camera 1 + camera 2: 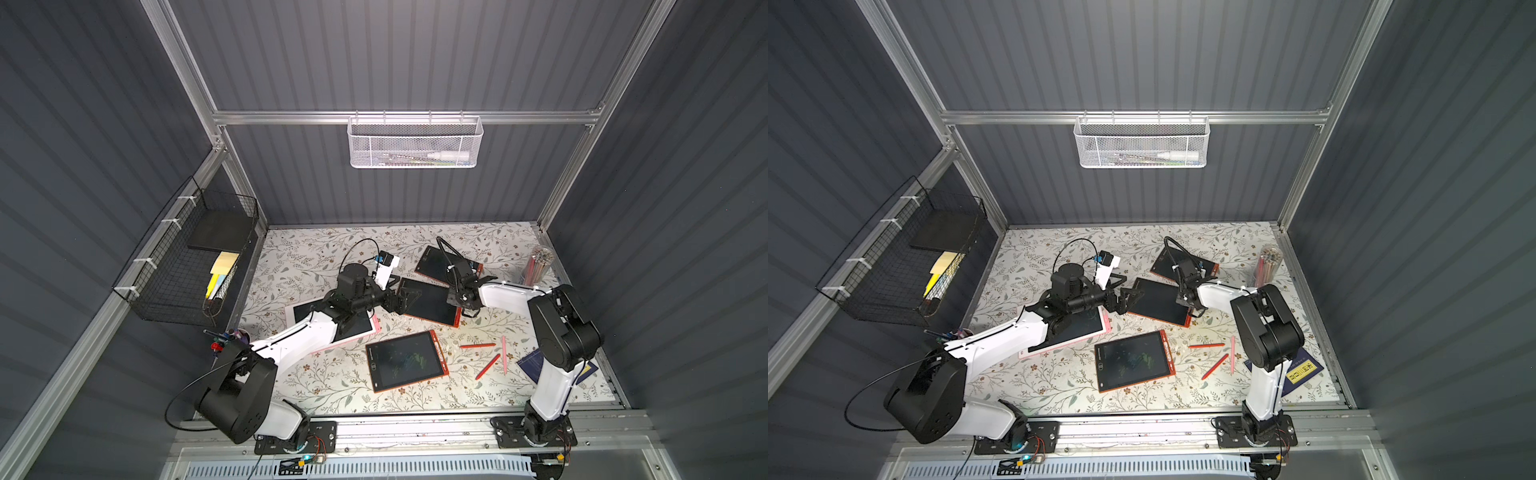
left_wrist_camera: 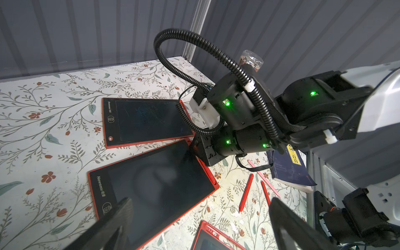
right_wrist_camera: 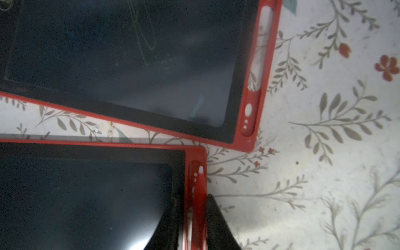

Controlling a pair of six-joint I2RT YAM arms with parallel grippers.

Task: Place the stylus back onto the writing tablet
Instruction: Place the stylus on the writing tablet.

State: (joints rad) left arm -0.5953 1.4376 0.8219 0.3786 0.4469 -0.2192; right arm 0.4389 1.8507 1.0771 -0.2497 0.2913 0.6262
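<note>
The red stylus lies along the pen slot in the right edge of the middle red writing tablet, its white tip pointing toward the far tablet. My right gripper straddles it with narrow jaws. The stylus sits against one finger, and blur hides whether the other finger still presses it. In both top views this gripper is down at that tablet's right edge. My left gripper hovers wide open and empty over the tablet's left side.
A second red tablet lies behind, a third in front, and a pink one under my left arm. Two red styluses and a pink one lie loose at front right, near a blue book. A pencil cup stands at back right.
</note>
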